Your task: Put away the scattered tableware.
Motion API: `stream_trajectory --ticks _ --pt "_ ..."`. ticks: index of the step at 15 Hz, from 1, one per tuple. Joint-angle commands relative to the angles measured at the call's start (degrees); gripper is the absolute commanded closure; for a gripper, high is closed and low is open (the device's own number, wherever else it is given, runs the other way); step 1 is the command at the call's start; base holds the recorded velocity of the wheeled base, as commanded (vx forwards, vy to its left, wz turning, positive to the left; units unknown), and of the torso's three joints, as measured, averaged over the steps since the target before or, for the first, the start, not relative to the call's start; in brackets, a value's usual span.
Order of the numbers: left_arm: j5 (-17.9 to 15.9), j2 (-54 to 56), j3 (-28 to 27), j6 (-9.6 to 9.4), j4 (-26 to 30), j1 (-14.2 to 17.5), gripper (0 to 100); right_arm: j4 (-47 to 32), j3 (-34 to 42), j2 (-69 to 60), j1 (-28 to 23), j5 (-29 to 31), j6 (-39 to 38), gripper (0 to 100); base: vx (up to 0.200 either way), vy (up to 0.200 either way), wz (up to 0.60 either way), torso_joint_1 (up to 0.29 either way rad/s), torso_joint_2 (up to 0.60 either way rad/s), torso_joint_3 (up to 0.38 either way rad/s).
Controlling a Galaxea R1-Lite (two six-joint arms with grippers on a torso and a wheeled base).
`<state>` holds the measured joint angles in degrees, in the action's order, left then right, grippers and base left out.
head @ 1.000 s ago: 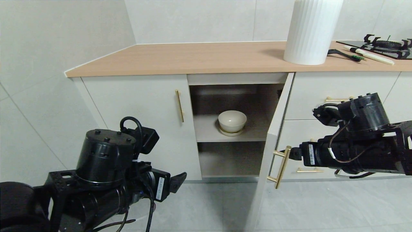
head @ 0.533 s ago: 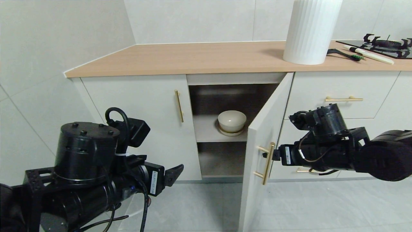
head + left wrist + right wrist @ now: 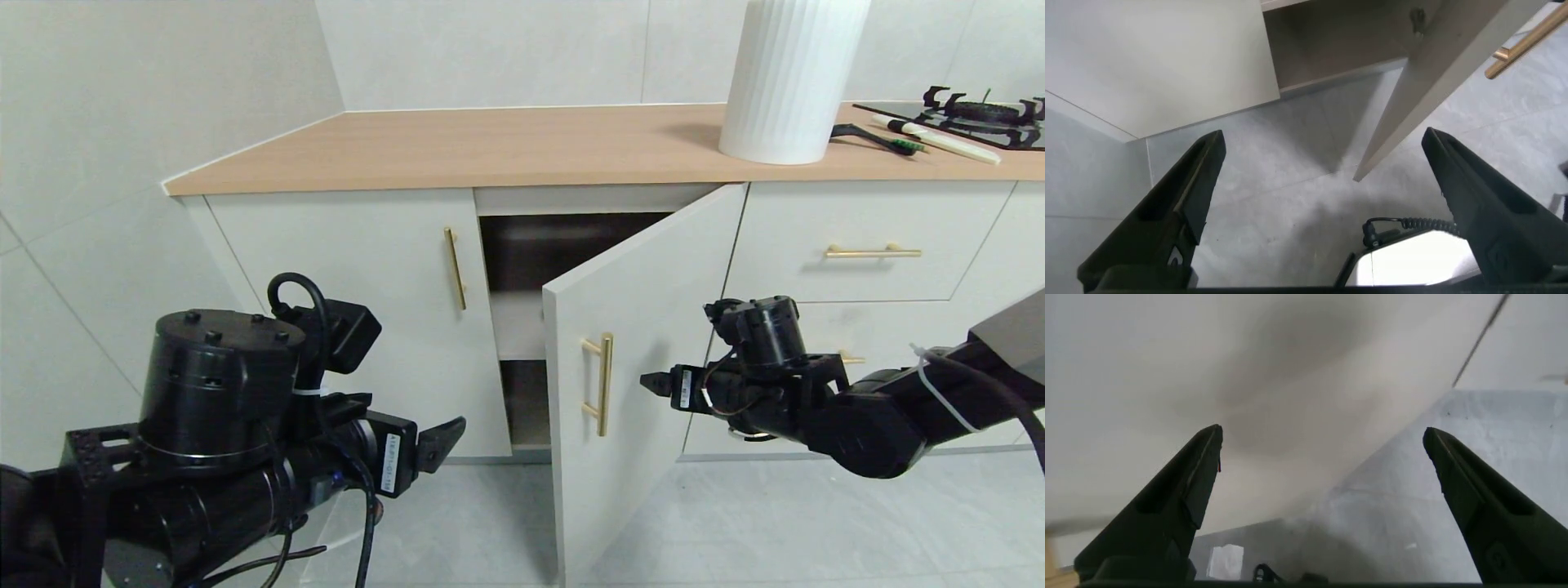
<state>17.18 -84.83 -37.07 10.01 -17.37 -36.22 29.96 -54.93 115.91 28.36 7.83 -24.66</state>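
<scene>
- Down at the cupboard front, the right gripper (image 3: 651, 380) sits just beside the gold handle (image 3: 602, 384) of the half-open door (image 3: 653, 269). Its fingers are spread wide and empty, and the panel is right in front of them. Whether a tip touches it, I cannot tell.
- Low on the robot's left, over the floor tiles (image 3: 506, 523), the left gripper (image 3: 449, 437) is spread wide too, holding nothing.
- Past the door's free edge, a sliver of shelf (image 3: 516, 327) shows inside the cupboard.
- Up on the counter (image 3: 457, 147), a pale utensil (image 3: 939, 139) and a black utensil (image 3: 865, 136) lie close together between the ribbed white vase (image 3: 788, 77) and the stove burner (image 3: 984, 110).
</scene>
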Motion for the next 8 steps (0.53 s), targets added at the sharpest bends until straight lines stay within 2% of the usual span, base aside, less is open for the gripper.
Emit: stream_trajectory --ticks 1,7,8 --pt "0.05 -0.60 -0.02 0.01 -0.03 0.01 0 0.01 -0.26 1.07 0.03 0.00 -0.39 0 0.000 0.000 0.00 0.000 0.00 0.000" --pt "0.49 -0.60 -0.02 -0.08 0.06 0.36 0 0.09 -3.60 3.18 0.12 0.79 -5.22 0 0.000 0.000 0.00 0.000 0.00 0.000" --pt "0.49 -0.95 -0.02 -0.08 0.06 0.45 0 0.09 -4.22 3.36 0.12 0.87 -5.75 0 0.200 0.000 0.00 0.002 0.00 0.002"
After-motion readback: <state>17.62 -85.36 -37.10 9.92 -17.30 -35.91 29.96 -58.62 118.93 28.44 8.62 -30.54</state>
